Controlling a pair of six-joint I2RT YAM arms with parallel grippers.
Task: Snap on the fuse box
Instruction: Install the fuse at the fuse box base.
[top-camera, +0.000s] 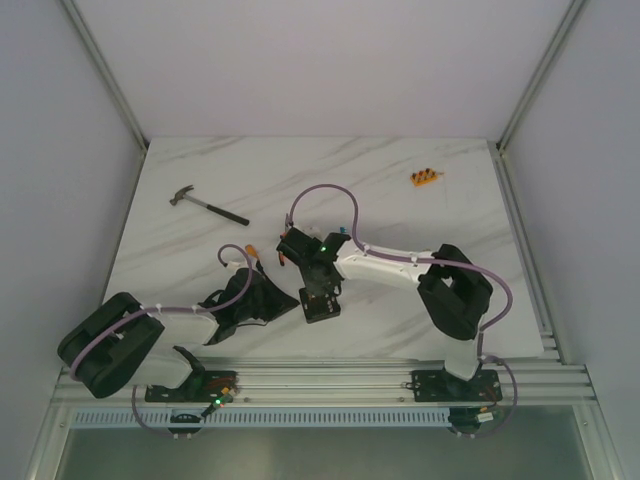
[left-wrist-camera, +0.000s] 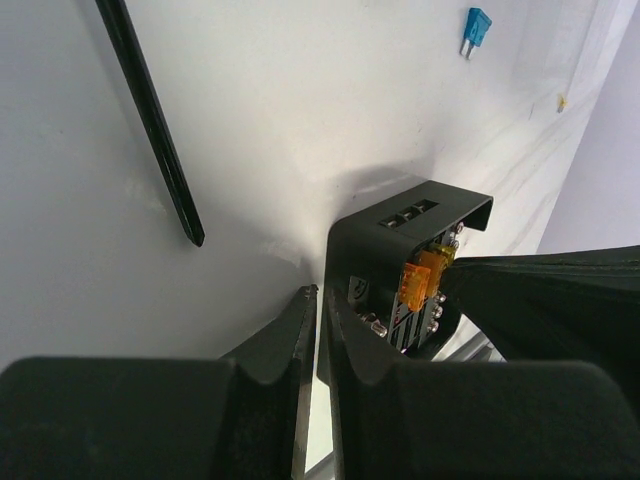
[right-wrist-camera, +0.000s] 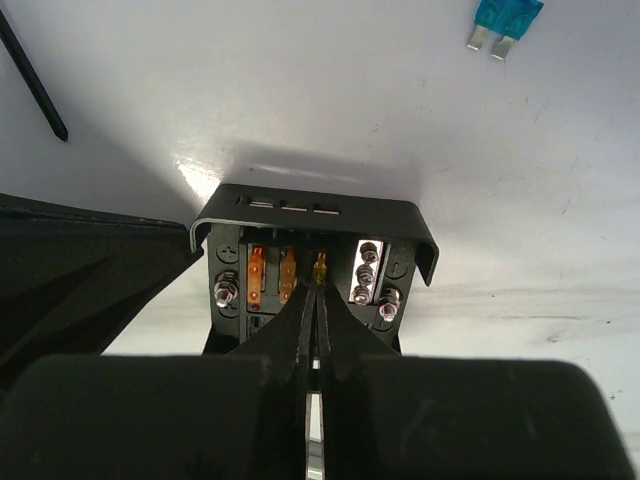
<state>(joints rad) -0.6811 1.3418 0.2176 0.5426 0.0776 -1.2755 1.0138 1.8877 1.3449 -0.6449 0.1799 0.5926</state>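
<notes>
- Where the two arms meet, toward 6 o'clock from the middle of the tabletop (top-camera: 400, 200) in the top view, the fuse box (top-camera: 321, 305) rests on the marble.
- In the right wrist view the fuse box (right-wrist-camera: 312, 215) is black with a curved rim. Its inside is exposed and shows two orange fuses, a yellow fuse (right-wrist-camera: 320, 266) and silver screws on either side.
- The left claw (top-camera: 292, 300) reaches the box from 9 o'clock.
- In its own camera the left claw (left-wrist-camera: 316, 300) has its fingers nearly together, with only a thin slit of light between them. They sit right at the box's side wall, and I cannot tell whether they pinch that wall or just lie against it.
- The right claw (top-camera: 318, 288) comes at the box from 12 o'clock in the top view.
- In its own camera the right claw (right-wrist-camera: 317, 290) is also all but closed. Its tips meet at the foot of the yellow fuse inside the box, and I cannot tell whether they hold that fuse.
- Each claw shows in the other's camera as a dark mass just beside the box.
- A hammer (top-camera: 207, 205) lies at 10 o'clock, well apart from the box. The end of a screwdriver's dark shaft shows in both wrist views.
- An orange fuse strip (top-camera: 425, 178) lies at 2 o'clock, far from both claws.
- A blue fuse (right-wrist-camera: 505, 20) lies loose on the tabletop beyond the box.
</notes>
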